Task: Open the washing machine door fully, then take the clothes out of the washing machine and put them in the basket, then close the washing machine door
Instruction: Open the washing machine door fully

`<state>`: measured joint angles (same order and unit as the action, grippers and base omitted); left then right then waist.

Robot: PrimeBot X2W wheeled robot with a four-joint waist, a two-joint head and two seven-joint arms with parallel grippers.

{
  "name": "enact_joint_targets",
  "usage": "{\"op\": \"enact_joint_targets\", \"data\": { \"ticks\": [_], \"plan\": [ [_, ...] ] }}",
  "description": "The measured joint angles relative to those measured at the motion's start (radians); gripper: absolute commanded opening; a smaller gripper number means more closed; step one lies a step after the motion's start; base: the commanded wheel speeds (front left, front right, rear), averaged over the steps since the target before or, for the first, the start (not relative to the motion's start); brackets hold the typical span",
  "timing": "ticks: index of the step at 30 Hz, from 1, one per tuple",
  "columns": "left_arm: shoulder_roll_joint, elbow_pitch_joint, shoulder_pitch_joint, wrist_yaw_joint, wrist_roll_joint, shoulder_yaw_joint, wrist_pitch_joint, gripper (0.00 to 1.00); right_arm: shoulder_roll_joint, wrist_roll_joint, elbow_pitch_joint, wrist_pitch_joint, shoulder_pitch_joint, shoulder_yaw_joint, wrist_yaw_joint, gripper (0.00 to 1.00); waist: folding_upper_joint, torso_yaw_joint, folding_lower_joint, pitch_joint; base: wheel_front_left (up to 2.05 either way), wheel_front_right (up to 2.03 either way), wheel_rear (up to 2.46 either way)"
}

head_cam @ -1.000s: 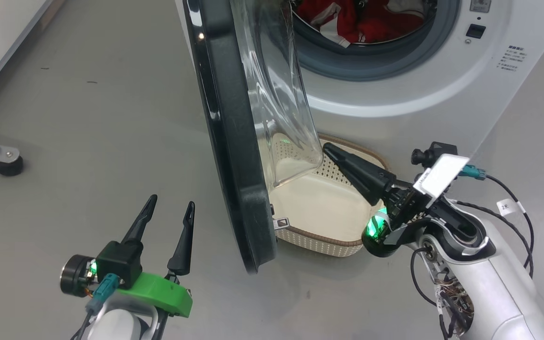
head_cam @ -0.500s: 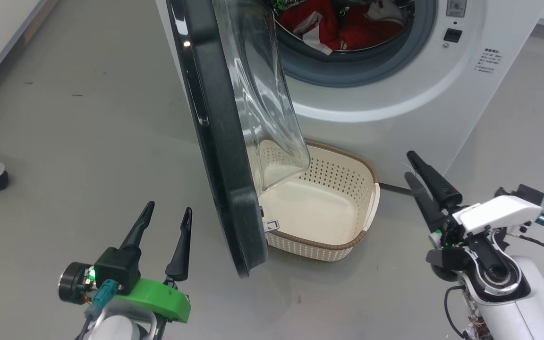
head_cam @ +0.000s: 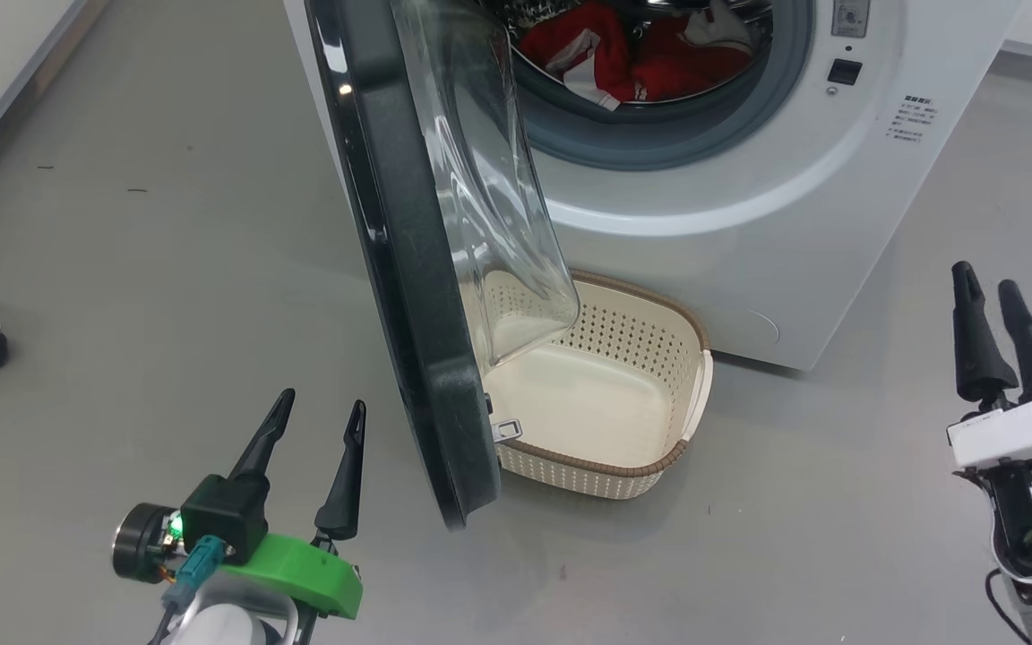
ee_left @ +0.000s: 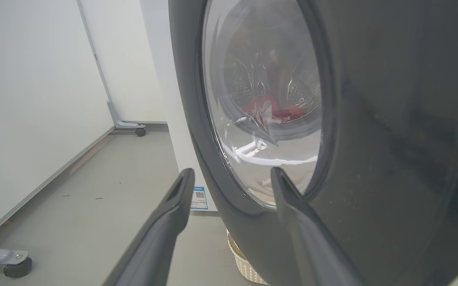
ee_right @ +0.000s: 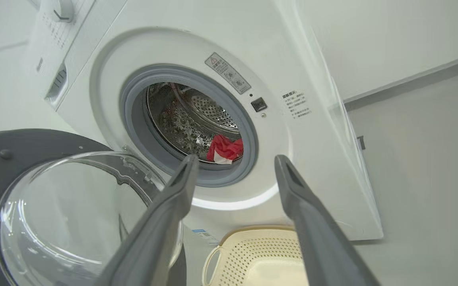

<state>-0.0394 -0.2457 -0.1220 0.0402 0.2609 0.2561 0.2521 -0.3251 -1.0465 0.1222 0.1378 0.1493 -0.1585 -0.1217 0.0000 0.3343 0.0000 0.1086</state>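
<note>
one round black-rimmed glass washing machine door (head_cam: 408, 269) stands swung out from one white front-loading washing machine (head_cam: 749, 224). red clothes with white panels (head_cam: 632, 54) lie heaped in its drum; their number i cannot tell. one cream perforated plastic basket (head_cam: 606, 468) sits on the grey floor (head_cam: 167, 269) below the opening, partly behind the door. two hands: the left hand (head_cam: 322, 401) hovers near the door's lower outer face, fingers spread, empty; the right hand (head_cam: 983, 277), well right of the basket, is spread and empty too. a blue qr sticker (ee_left: 199, 194) and printed lines (head_cam: 908, 116) are too small to read.
</note>
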Motion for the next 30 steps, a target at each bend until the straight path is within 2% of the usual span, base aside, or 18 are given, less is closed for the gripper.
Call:
{"op": "enact_joint_targets", "data": {
  "ticks": [5, 7, 9, 14, 16, 19, 22, 30],
  "plan": [
    [0.0, 0.0, 0.0, 0.0, 0.001, 0.0, 0.0, 1.0, -0.115, 0.212, -0.002, 0.131, -0.014, -0.04, 0.001, 1.0, 0.0, -0.001, 0.0, -0.001, 0.0, 0.0, 0.0],
    [0.0, 0.0, 0.0, 0.0, 0.002, 0.0, 0.0, 1.0, -0.145, 0.292, -0.005, 0.167, -0.015, -0.057, 0.029, 1.0, 0.0, -0.001, 0.0, -0.002, 0.0, 0.0, 0.0],
    [0.0, 0.0, 0.001, 0.0, 0.002, 0.0, 0.0, 1.0, -0.149, 0.374, -0.011, 0.158, -0.015, -0.061, 0.057, 1.0, 0.0, -0.001, 0.0, -0.003, 0.0, 0.0, 0.0],
    [0.0, 0.0, 0.001, 0.0, 0.002, 0.0, 0.0, 1.0, -0.133, 0.514, -0.017, 0.135, -0.039, -0.066, 0.138, 1.0, 0.0, -0.001, 0.0, -0.004, 0.0, 0.0, 0.0],
    [0.0, 0.0, 0.002, 0.0, 0.002, 0.0, 0.0, 1.0, -0.112, 0.53, -0.016, 0.131, -0.055, -0.064, 0.167, 1.0, 0.0, 0.0, 0.0, -0.005, 0.0, 0.0, 0.0],
    [0.0, 0.0, 0.004, 0.0, 0.002, 0.001, 0.0, 1.0, -0.077, 0.55, -0.017, 0.127, -0.08, -0.065, 0.193, 1.0, 0.0, 0.0, 0.0, -0.005, 0.0, 0.0, 0.0],
    [0.0, 0.0, 0.005, 0.0, 0.002, 0.002, 0.0, 1.0, -0.036, 0.565, -0.03, 0.123, -0.092, -0.063, 0.204, 1.0, 0.0, 0.002, 0.0, -0.005, 0.0, 0.0, 0.0],
    [0.0, 0.0, 0.006, 0.0, 0.003, 0.003, 0.0, 1.0, 0.045, 0.613, -0.045, 0.122, -0.129, -0.089, 0.204, 1.0, 0.0, 0.008, 0.0, -0.004, 0.0, 0.0, 0.0]
  ]
}}
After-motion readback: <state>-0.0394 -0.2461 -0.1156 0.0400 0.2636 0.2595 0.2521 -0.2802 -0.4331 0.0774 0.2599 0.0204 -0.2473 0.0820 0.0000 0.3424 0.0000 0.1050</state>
